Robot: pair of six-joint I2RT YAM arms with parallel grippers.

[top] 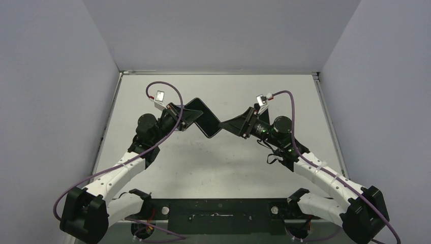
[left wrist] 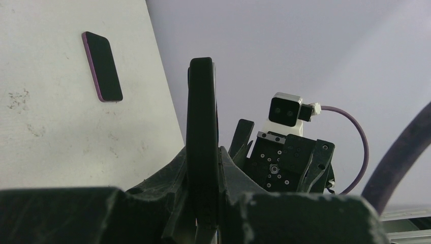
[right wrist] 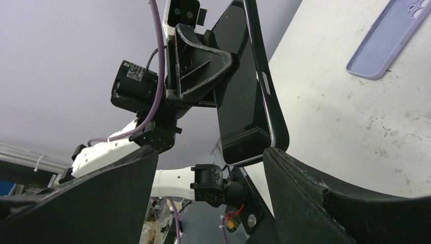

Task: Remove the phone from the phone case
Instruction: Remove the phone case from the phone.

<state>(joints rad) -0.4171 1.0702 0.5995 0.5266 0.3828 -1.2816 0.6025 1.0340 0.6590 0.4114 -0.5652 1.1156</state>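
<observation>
The left gripper was clamped on the phone, which sat in its phone case in the air. The right gripper stood wide around the lower end. I judged the separating step was only beginning; next, the right gripper needed to pinch the case rim.

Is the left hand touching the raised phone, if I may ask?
Touching. The left wrist view shows the left hand clamping the raised phone on both faces.

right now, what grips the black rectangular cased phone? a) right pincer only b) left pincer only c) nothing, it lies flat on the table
b: the left pincer is shut on the black rectangular cased phone, while the right pincer stands open around one corner.
</observation>
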